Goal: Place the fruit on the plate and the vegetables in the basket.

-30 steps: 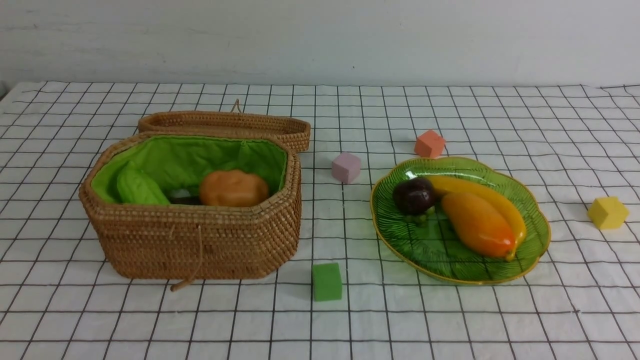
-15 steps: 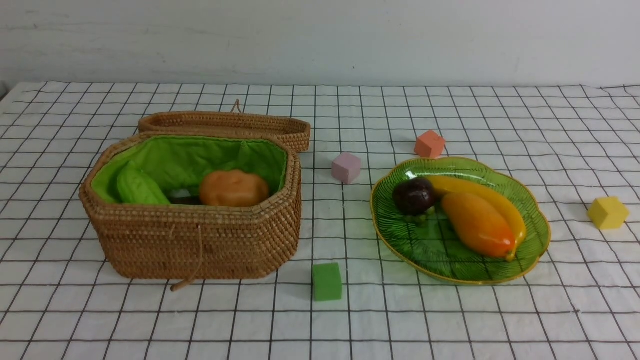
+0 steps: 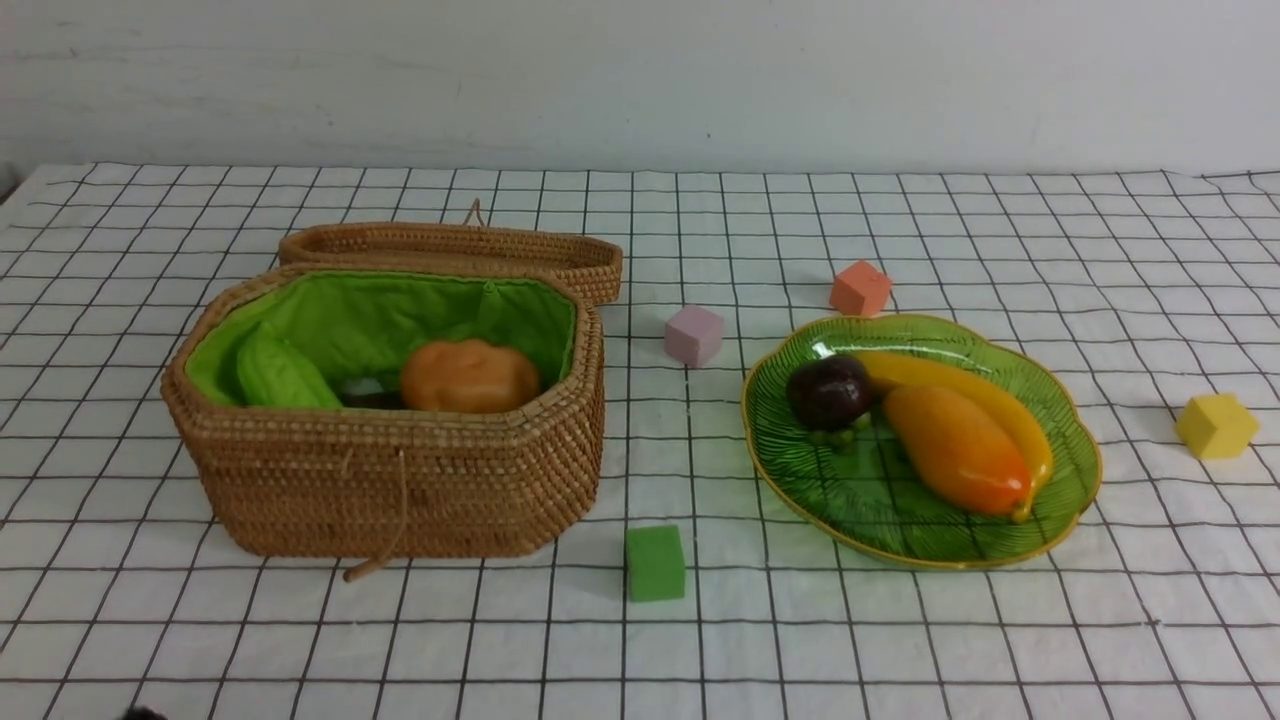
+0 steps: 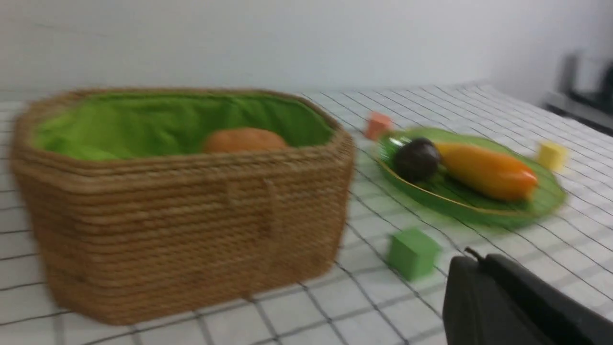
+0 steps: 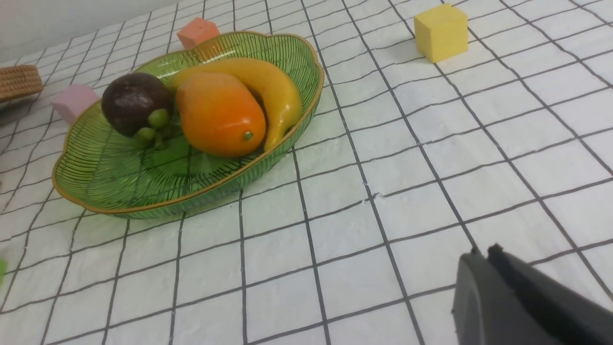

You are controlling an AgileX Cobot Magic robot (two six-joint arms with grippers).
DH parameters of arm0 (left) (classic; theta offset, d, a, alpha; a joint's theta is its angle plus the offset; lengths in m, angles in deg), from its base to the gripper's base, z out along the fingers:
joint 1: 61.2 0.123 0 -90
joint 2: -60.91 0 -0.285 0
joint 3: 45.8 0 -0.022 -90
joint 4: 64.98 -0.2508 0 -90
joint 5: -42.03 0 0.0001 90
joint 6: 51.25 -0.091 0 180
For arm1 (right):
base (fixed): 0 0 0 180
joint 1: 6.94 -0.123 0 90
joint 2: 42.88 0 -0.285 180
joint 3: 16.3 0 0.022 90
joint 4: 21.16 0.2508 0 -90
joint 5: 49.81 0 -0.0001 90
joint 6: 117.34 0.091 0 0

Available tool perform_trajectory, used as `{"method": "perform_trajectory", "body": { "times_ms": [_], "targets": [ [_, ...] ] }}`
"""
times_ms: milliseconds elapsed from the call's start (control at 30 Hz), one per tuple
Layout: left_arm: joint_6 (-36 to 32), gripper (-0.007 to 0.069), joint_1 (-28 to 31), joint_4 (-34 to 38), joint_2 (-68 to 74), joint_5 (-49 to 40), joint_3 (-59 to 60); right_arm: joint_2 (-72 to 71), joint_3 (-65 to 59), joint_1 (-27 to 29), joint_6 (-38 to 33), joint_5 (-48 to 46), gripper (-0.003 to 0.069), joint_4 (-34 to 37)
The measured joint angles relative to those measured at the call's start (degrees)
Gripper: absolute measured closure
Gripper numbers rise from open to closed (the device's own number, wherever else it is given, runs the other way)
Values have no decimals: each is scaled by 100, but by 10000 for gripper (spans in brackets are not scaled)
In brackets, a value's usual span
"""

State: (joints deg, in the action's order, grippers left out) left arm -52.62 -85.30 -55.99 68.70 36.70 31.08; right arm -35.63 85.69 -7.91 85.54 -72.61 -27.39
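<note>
Woven rattan basket (image 3: 385, 470) is sitting at 9 o'clock up front, holding the gourd (image 3: 280, 375) and potato (image 3: 468, 376), something dark peeking between them. Plate (image 3: 800, 465) at 3 o'clock is carrying mangosteen (image 3: 827, 391), banana (image 3: 985, 400) and mango (image 3: 955, 450), so sorting's looking done. Left wrist cam: left gripper (image 4: 474, 268) is sitting shut, gripping nothing. Right wrist cam: right gripper (image 5: 483, 258) likewise closed and empty-handed.
</note>
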Motion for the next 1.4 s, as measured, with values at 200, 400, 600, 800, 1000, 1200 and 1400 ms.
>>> {"method": "perform_trajectory", "body": {
  "times_ms": [200, 400, 600, 800, 1000, 1200, 1400],
  "targets": [
    [395, 637, 1310, -46, -56, -764, 164, -2, 0, 0, 6, -6, 637, 0],
    [1016, 637, 1450, -66, -56, -1652, 209, -2, 0, 0, 6, -6, 632, 0],
    [1326, 637, 1452, -55, -56, -1640, 209, -2, 0, 0, 6, -6, 623, 0],
    [1347, 637, 1452, -55, -56, -1640, 209, -2, 0, 0, 6, -6, 617, 4],
    [1347, 637, 1452, -61, -56, -1640, 209, -2, 0, 0, 11, -1, 609, 4],
    [1347, 637, 1452, -61, -56, -1640, 209, -2, 0, 0, 11, -1, 599, 4],
    [1347, 637, 1452, -61, -56, -1640, 209, -2, 0, 0, 11, -1, 591, 4]
  ]
}}
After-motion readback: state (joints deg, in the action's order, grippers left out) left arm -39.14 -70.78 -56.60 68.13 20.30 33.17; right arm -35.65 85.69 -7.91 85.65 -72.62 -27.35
